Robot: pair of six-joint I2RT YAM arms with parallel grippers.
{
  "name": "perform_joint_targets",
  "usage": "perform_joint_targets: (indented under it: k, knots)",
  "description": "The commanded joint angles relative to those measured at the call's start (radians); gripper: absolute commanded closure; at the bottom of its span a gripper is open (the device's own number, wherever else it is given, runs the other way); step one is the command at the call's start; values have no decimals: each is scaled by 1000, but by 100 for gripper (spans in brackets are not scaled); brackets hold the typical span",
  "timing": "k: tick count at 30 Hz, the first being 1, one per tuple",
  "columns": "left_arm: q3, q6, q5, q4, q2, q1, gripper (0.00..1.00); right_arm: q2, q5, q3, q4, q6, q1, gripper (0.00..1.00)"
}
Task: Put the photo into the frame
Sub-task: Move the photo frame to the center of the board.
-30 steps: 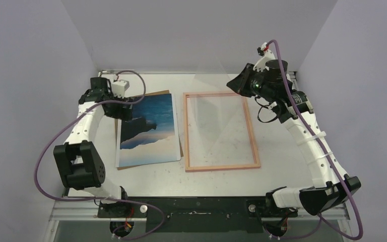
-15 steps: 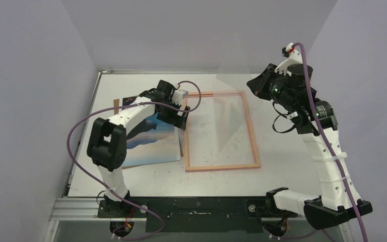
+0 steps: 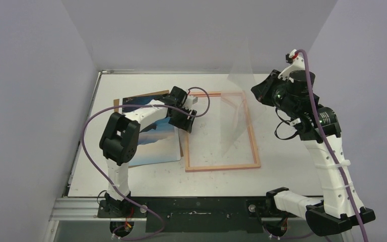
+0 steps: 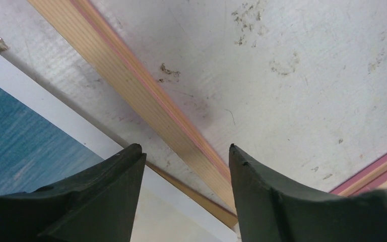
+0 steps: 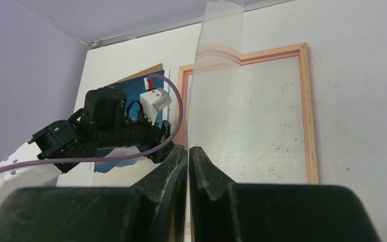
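The photo (image 3: 157,147), blue sea with a dark headland and pale sand, lies flat left of the frame (image 3: 221,167); my left arm covers part of it. The frame lies flat with its pale wood side up. My left gripper (image 3: 187,124) is low over the frame's left rail (image 4: 126,80), open, one finger on each side and nothing gripped. In the left wrist view the photo's (image 4: 20,146) white border shows beside the left finger. My right gripper (image 5: 188,148) is shut on a clear sheet (image 5: 221,101), held tilted up above the frame's (image 5: 307,111) far right part.
A brown backing board (image 3: 146,94) lies under the photo, its edge showing at the far side and beside the frame rail (image 4: 196,196). The raised clear sheet (image 3: 234,116) slants over the frame's opening. Walls enclose the table on three sides.
My left arm swung right, from the photo's far left corner to the frame's left rail, and its jaws narrowed somewhat. My right arm moved the raised clear sheet a little to the right.
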Motion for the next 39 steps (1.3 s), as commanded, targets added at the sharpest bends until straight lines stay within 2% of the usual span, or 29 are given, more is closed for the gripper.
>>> perform_joint_targets:
  k: [1, 5, 11, 16, 25, 31, 33, 36, 39]
  knots:
    - [-25, 2, -58, 112, 14, -5, 45, -26, 0, -29, 71, 2, -10, 95]
    - [-41, 7, -86, 142, 30, -5, 47, -29, -24, -60, 96, 14, -10, 95]
    - [-61, 9, -116, 145, 61, 2, 59, -39, -54, -103, 125, 31, -10, 95]
    - [-132, 18, -140, 165, 18, 17, 65, -46, -84, -145, 148, 39, -10, 95]
    - [-238, 40, -181, 157, -48, 63, 69, -48, -124, -186, 188, 54, -8, 95]
    - [-277, 30, -149, 140, -86, 107, 67, -47, -145, -193, 202, 60, -8, 95]
    - [-276, 19, -118, 134, -96, 114, 62, -46, -154, -200, 213, 65, -7, 95]
    - [-261, -8, -55, 115, -117, 115, 37, -42, -168, -204, 225, 71, -7, 95]
    - [-244, -31, 18, 102, -163, 122, 24, -38, -181, -196, 234, 75, -7, 95]
